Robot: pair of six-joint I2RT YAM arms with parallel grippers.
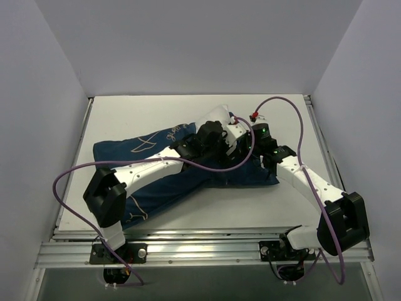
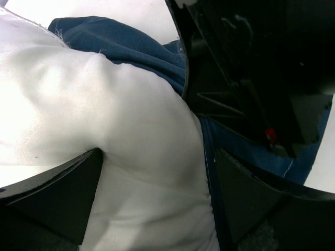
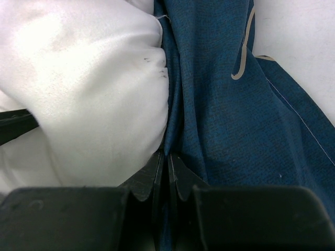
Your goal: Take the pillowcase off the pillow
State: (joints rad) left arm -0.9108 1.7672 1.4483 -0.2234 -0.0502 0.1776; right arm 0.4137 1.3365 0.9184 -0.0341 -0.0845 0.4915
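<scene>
Handling soft, light: pillowcase (image 3: 235, 130) hem pinched in closed right hand (image 3: 167, 164); pillow (image 2: 131, 120) corner inside wide-open left hand (image 2: 157, 157), ungripped.

We find the pillowcase (image 1: 125, 150) across the desk (image 1: 125, 113), the pillow (image 2: 104, 115) poking out its far right end; the left pincer (image 2: 157, 172) sits over the pillow, the right pincer (image 3: 167, 162) on the pillowcase beside it.

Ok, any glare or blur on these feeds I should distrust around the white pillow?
Left wrist view: the plump white fabric pillow blows out at upper left, folds lost there. Right wrist view: pillow glare at upper left too, but the weave of the dark navy-blue fabric pillowcase is sharp. Top view: even light, soft shadows, no glare.
</scene>
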